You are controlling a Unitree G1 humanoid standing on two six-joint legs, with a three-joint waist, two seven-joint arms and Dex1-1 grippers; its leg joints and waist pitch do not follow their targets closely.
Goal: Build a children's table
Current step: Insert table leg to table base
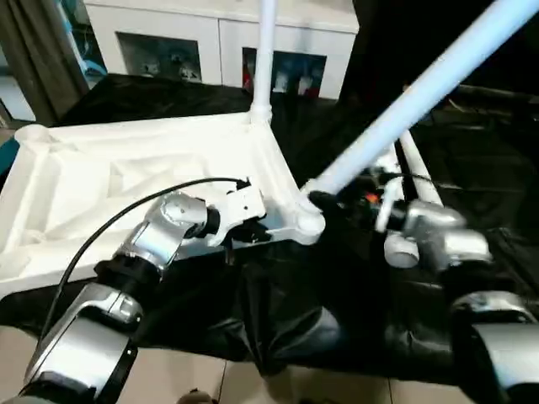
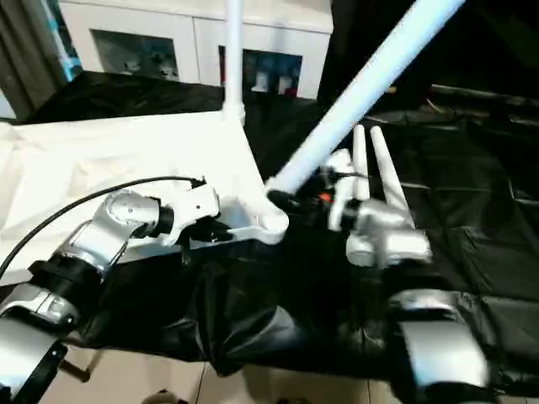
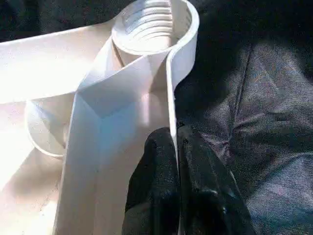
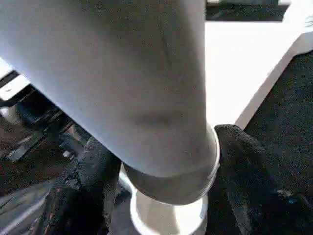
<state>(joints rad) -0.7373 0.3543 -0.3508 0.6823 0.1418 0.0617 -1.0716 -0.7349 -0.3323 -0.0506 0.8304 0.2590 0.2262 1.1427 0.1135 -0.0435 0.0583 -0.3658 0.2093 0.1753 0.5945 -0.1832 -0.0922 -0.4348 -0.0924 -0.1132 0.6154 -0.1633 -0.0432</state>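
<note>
The white tabletop (image 1: 126,168) lies underside up on a black cloth. One white leg (image 1: 264,59) stands upright in its far right corner. A second leg (image 1: 413,101) slants up to the right, its lower end at the near right corner socket (image 1: 308,223). My right gripper (image 1: 324,200) is shut on this leg just above the socket, with a black finger (image 4: 78,191) on each side of the tube. My left gripper (image 1: 248,234) is shut on the tabletop's near rim beside that corner, and its fingers (image 3: 156,186) pinch the thin wall below a threaded socket (image 3: 154,24).
Two more white legs (image 1: 418,172) lie on the black cloth (image 1: 295,303) behind my right wrist. A white glass-door cabinet (image 1: 168,42) stands at the back. The cloth's front edge hangs over a pale floor (image 1: 278,383).
</note>
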